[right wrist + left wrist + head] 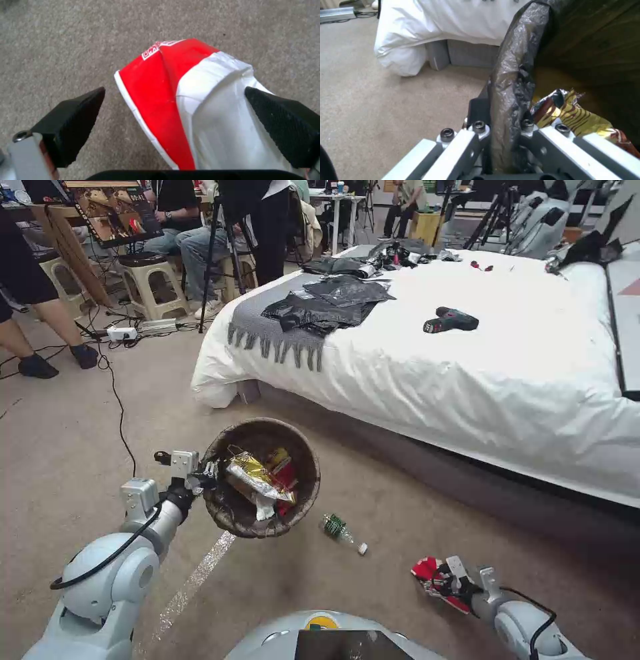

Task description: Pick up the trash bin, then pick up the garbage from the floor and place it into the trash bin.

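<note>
My left gripper [208,475] is shut on the bag-lined rim of the trash bin [303,447], holding it off the carpet, tilted with its mouth toward me. Inside lie a gold wrapper [257,473] and a red packet [283,473]. In the left wrist view the rim [513,82] runs between the jaws, beside a yellow-brown wrapper [573,117]. My right gripper [440,579] is low at the carpet, open, its pads [73,122] on either side of a red-and-white packet [186,100], also seen as the packet [427,570] on the floor. A crushed green-labelled bottle [340,530] lies between bin and packet.
A bed with a white duvet [480,373] fills the right side, its corner close behind the bin; a drill [450,320] and dark bags [327,303] lie on it. A black cable [117,400] crosses the carpet at left. People and stools stand beyond.
</note>
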Controlling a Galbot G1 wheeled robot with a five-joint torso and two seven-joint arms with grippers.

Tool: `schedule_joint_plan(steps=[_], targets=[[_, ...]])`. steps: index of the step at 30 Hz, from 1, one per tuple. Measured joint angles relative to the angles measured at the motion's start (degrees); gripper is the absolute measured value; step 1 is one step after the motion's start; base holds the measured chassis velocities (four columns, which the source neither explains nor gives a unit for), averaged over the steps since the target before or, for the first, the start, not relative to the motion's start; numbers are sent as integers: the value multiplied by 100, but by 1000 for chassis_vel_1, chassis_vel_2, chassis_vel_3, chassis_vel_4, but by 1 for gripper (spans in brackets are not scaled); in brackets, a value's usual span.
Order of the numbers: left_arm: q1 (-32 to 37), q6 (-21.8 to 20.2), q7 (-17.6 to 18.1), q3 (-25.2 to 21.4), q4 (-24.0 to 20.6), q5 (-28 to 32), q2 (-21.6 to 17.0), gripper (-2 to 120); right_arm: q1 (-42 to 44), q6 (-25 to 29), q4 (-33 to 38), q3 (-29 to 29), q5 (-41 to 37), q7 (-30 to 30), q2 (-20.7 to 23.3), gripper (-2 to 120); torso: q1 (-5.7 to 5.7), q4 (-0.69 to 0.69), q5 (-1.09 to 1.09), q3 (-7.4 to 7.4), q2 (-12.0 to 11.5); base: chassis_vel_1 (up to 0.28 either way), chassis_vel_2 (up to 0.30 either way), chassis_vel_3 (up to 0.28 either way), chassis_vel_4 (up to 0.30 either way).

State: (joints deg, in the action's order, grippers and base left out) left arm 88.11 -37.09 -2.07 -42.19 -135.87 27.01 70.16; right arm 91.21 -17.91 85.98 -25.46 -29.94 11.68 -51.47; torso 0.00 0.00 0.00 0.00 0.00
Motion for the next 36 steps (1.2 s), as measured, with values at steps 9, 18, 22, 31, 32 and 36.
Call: schedule_joint_plan(steps=[9,18,22,31,32,36], targets=[[-22,5,1,15,17,12,-20,2,16,92,-98,-2,88,-11,-67,66,0,-1,-2,0,0,0,0,0,0],[-56,8,8,25,19,35,-43,2,-6,146,-173,2,100,-54,-146,33,0,-1,-3,0,0,0,0,0,0],[-62,9,10,36,21,37,-44,2,-9,173,-193,6,97,-66,-160,24,0,0,-3,0,0,0,0,0,0],[-86,10,16,34,31,57,-56,2,-29,208,-200,28,95,-155,-215,14,0,-1,-1,0,0,0,0,0,0],[-86,10,17,30,31,59,-56,2,-31,209,-195,30,95,-159,-215,14,0,-1,0,0,0,0,0,0,0],[-84,8,20,24,29,62,-56,2,-48,208,-175,41,95,-174,-211,14,0,-1,1,0,0,0,0,0,0]])
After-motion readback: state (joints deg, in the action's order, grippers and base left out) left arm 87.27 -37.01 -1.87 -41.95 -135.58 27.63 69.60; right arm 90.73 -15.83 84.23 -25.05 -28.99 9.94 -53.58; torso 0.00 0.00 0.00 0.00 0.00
